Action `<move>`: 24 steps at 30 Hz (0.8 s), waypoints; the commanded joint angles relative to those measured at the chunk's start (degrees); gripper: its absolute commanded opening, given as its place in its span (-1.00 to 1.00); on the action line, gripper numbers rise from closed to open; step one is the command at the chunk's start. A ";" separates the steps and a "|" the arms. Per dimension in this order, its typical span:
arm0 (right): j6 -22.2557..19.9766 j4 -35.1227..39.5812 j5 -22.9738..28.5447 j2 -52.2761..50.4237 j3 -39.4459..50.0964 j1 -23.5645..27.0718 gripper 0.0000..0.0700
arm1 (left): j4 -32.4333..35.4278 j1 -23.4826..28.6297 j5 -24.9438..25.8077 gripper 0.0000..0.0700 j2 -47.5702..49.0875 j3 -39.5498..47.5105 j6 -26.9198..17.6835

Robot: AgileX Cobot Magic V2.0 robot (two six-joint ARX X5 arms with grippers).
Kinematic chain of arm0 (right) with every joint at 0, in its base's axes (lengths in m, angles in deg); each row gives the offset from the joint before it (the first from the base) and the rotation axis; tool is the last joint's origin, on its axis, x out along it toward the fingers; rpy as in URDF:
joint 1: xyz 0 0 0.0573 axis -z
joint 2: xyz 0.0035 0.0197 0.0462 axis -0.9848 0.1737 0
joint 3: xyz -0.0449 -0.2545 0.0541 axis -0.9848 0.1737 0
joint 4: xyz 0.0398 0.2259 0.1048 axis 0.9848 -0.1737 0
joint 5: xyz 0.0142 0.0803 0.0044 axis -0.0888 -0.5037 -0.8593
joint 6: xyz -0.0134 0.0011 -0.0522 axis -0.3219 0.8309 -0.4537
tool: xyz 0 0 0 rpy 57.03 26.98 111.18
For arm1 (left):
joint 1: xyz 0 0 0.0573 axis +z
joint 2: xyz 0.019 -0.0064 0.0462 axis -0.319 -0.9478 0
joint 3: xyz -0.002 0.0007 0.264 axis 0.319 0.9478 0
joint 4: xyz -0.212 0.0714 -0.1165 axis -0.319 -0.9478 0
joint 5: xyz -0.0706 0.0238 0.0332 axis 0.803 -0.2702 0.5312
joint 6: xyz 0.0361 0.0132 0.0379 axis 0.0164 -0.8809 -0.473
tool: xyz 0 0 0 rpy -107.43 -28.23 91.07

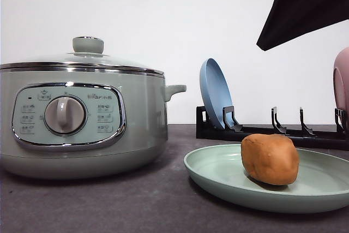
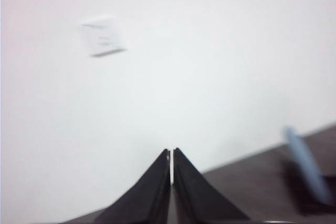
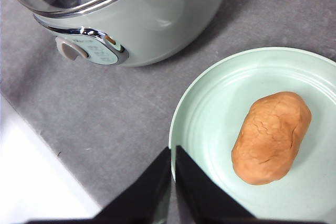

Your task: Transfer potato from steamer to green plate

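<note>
Already, potato [image 1: 270, 159]: it rests on your green plate [image 1: 218, 170], so the transfer looks done.
Steamer [image 1: 82, 118]: lid on.
Right gripper [image 3: 173, 153]: fingers together, empty, above the plate's rim.
Left gripper [image 2: 171, 153]: blurred, seemingly closed, facing the wall.

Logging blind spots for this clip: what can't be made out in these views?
- Steamer inside: front view, lid and wall hide it; right wrist view, the glass lid shows glare.
- Panel labels: too small to read.
- Pink dish: cut by the front view's right edge.
- Blue plate and wall socket: blurred in the left wrist view.
- Green plate: cut by the right wrist view's edges.
</note>
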 commanded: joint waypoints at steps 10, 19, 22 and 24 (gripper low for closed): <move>-0.66 0.25 -0.01 0.46 -0.87 -0.35 -1.00 | 12.32 2.80 -7.70 -1.00 18.13 31.82 -0.57; -0.67 0.25 -0.01 0.46 -0.87 -0.35 -1.00 | 12.24 3.10 -11.94 -1.00 28.30 47.92 2.39; -0.66 0.25 -0.01 0.46 -0.87 -0.35 -1.00 | 11.85 3.10 -11.94 -1.00 30.80 51.65 2.45; -0.66 0.25 -0.01 0.46 -0.87 -0.35 -1.00 | 11.61 3.10 -11.97 -1.00 32.13 53.61 2.91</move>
